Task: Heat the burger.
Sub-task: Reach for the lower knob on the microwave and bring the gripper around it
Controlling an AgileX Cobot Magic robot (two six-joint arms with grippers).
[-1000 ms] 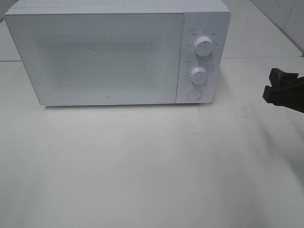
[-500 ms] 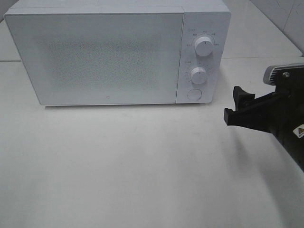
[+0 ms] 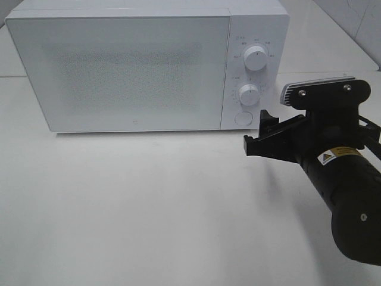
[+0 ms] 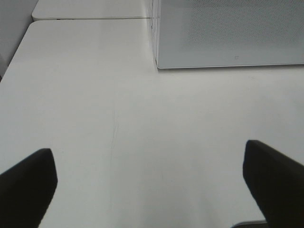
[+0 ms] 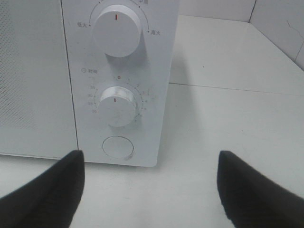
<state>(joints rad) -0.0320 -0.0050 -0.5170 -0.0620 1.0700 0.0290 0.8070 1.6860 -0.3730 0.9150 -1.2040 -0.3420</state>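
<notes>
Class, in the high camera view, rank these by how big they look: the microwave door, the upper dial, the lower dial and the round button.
1. microwave door, by far the largest.
2. upper dial, a little larger than the lower dial.
3. lower dial.
4. round button, slightly smaller than either dial.

Quick headcount, nothing fancy: one white microwave (image 3: 271,30) with one door (image 3: 119,71). It has two dials, an upper dial (image 3: 255,59) and a lower dial (image 3: 249,94), plus one round button (image 3: 242,118) under them. Two end effectors total: the right end effector (image 3: 257,132) and the left end effector (image 4: 148,152), which only shows up on its own wrist cam. Each has two black fingers (image 4: 28,185), so four in all. One counter (image 3: 149,208) carries the lot.
</notes>
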